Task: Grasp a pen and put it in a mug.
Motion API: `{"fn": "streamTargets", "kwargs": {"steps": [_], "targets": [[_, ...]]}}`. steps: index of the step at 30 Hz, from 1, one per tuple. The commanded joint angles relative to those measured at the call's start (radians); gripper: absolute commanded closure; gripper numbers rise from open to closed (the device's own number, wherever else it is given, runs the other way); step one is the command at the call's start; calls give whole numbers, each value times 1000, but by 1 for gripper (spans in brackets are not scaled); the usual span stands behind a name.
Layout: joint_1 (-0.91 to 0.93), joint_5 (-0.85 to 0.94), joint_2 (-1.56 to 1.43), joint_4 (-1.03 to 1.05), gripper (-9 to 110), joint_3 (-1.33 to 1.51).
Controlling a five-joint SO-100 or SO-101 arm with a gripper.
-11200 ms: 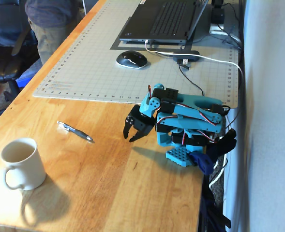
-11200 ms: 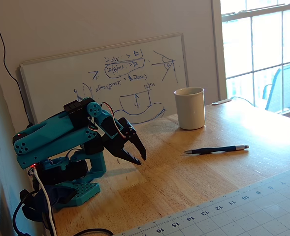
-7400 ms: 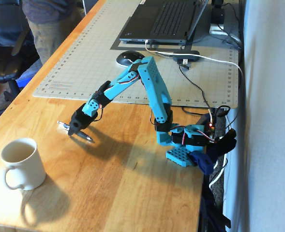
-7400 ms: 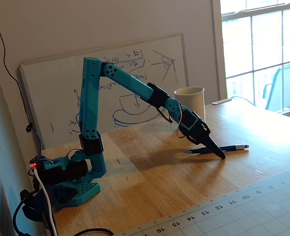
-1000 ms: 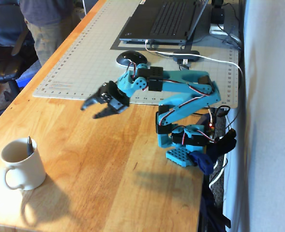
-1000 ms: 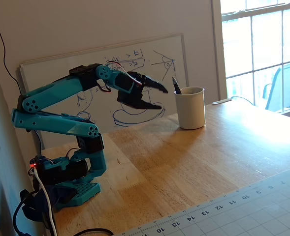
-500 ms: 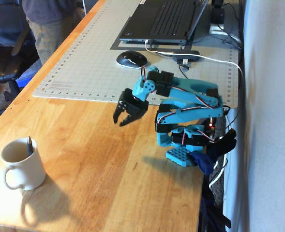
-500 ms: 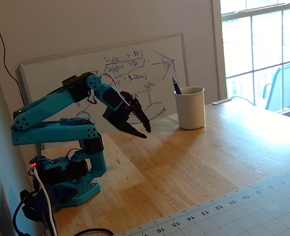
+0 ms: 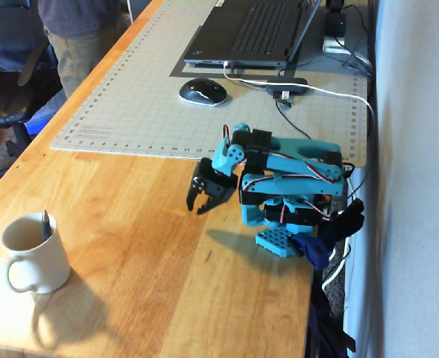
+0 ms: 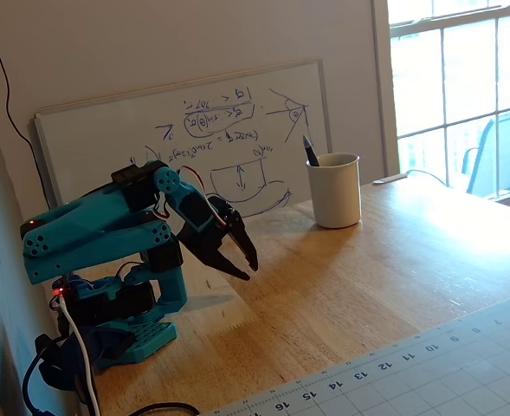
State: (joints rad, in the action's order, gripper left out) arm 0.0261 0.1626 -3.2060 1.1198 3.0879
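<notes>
Already the slim dark pen [image 10: 310, 151] stands inside the cream-white mug [image 10: 333, 190]; the jaws hang released, grasping nothing.

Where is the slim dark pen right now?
The slim dark pen stands inside the cream-white ceramic mug, lower left in a fixed view, apart from the end effector.

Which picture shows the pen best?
The fixed view facing the whiteboard: the pen sticks up clearly above the mug. In the other fixed view, only its tip peeks over the rim.
</notes>
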Motion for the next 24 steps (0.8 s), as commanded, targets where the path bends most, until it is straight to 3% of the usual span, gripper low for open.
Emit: {"fn": "streamTargets", "kwargs": {"steps": [1,24], "targets": [[6,-9,-52,-5,97,34],[-3,-3,-107,6,97,51]]}}
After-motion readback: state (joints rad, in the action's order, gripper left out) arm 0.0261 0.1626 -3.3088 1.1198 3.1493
